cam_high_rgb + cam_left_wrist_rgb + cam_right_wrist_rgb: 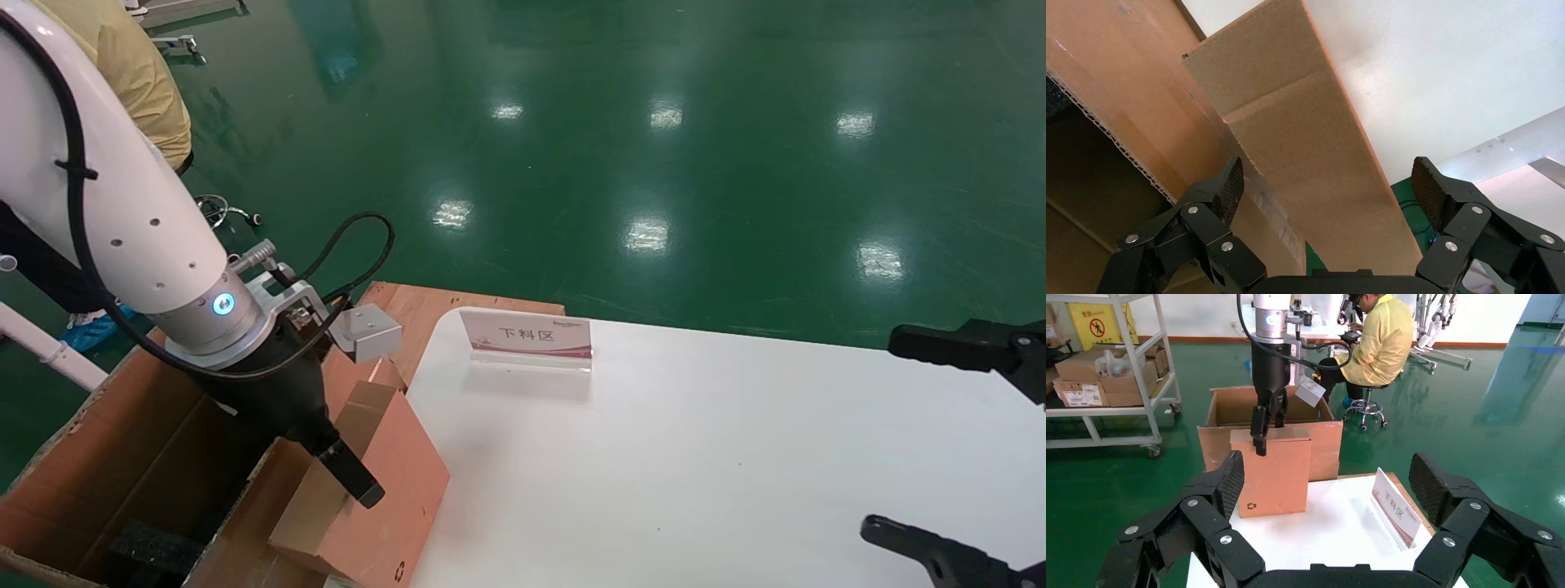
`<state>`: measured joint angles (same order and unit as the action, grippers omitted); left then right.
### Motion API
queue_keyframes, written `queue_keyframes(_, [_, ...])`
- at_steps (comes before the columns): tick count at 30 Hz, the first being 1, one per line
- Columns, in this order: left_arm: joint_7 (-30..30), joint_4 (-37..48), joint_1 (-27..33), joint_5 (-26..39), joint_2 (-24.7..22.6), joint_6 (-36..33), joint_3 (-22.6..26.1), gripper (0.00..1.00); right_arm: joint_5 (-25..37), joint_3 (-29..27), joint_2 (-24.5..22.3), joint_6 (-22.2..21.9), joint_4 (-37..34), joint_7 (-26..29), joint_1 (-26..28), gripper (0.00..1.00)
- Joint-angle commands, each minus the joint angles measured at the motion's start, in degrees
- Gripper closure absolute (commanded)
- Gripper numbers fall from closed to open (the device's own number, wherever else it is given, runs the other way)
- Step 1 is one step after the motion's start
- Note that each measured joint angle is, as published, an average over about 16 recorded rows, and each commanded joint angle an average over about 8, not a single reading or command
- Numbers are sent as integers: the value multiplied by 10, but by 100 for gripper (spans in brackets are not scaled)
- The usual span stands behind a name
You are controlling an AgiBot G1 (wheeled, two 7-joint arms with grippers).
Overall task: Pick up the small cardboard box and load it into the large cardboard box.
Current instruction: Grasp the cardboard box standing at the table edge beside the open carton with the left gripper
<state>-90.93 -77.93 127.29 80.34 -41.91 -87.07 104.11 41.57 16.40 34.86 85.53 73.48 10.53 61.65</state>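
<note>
Nearest to us in the head view is our right gripper, at the near right over the white table; its two black fingers stand wide apart with nothing between them. At the left our left gripper reaches down onto the small cardboard box, which stands upright at the table's left edge, against the wall of the large cardboard box. One dark finger lies along its reddish face. The large carton stands open beside the table, a black foam pad showing inside. A small sign holder with red characters stands on the far side of the table.

From the left wrist view we see the left gripper straddling the small cardboard box's tan top edge, fingers spread on either side and clear of the cardboard; the pads do not press it. The large cardboard box's corrugated wall runs beside it.

From the right wrist view we see the right gripper spread open above the table. Beyond stands the small cardboard box, recycling mark low on its face, with the left gripper over its top and the large cardboard box behind. A person in yellow sits farther back, and a shelf cart stands on the green floor.
</note>
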Motion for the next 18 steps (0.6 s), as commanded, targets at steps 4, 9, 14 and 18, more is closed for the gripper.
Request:
queue_keyframes(4, [-1, 0, 0, 1, -1, -1, -2, 100, 0, 0, 0, 0, 0, 0, 0, 100])
queue_keyframes(9, [-2, 0, 0, 2, -2, -1, -3, 100, 0, 0, 0, 0, 0, 0, 0, 100])
queue_keyframes(14, [-3, 0, 0, 3, -2, -2, -3, 100, 0, 0, 0, 0, 0, 0, 0, 100])
queue_keyframes(18, [-3, 1, 0, 3, -2, -2, -4, 100, 0, 0, 0, 0, 0, 0, 0, 100])
